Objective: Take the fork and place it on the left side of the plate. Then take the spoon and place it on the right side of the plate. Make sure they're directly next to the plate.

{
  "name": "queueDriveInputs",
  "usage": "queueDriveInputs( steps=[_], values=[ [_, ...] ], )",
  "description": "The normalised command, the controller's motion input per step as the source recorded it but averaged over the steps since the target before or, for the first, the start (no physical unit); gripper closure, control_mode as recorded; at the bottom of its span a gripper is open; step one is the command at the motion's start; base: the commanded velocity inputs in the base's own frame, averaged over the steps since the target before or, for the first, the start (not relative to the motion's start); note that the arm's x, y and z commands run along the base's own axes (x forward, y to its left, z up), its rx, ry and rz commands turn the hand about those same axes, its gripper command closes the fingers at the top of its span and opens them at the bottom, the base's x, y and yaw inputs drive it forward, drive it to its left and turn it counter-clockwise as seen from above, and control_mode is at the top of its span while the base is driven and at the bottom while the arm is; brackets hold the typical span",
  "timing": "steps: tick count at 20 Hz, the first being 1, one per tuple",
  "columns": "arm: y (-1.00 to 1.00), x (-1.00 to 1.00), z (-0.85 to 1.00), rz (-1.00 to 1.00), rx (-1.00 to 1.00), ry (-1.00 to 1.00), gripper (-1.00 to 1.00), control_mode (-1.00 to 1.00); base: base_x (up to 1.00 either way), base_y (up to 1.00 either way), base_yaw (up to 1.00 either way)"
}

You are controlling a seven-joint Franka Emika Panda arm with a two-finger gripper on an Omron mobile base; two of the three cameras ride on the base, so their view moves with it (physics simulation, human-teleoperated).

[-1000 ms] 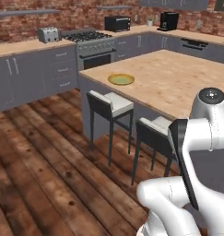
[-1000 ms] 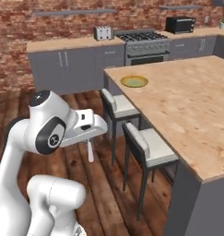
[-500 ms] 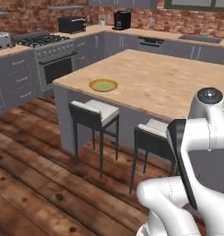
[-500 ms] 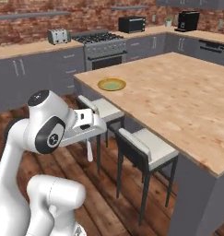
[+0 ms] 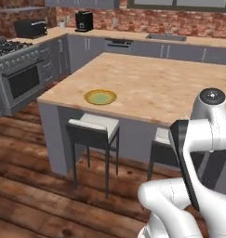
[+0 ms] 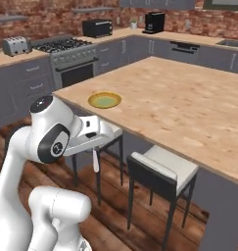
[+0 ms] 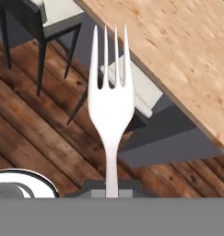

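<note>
Fork (image 7: 110, 108) clenched by its handle in the gripper (image 7: 111, 186), tines pointing away over wooden floor (image 7: 35, 120) and a stool (image 7: 132, 87) beside the island counter (image 5: 170, 88). Plate (image 5: 100, 97) near the counter's corner, well apart from fork.

Brick wall (image 5: 147, 21) behind grey cabinets (image 5: 189, 51), wooden island counter (image 5: 170, 88), plank floor (image 5: 35, 186).
</note>
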Motion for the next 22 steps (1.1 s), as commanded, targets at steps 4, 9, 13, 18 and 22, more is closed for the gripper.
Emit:
queueDriveInputs(
  steps=[4, 9, 13, 18, 22],
  values=[
    [0.00, 0.00, 0.00, 0.00, 0.00, 0.00, 1.00, 1.00, 0.46, 0.96, -0.39],
    [0.00, 0.00, 0.00, 0.00, 0.00, 0.00, 1.00, 1.00, 0.43, 0.98, -0.38],
    [0.00, 0.00, 0.00, 0.00, 0.00, 0.00, 1.00, 1.00, 0.42, 0.99, -0.37],
    [0.00, 0.00, 0.00, 0.00, 0.00, 0.00, 1.00, 1.00, 0.47, 0.97, -0.38],
    [0.00, 0.00, 0.00, 0.00, 0.00, 0.00, 1.00, 1.00, 0.55, 0.89, -0.39]
  ],
)
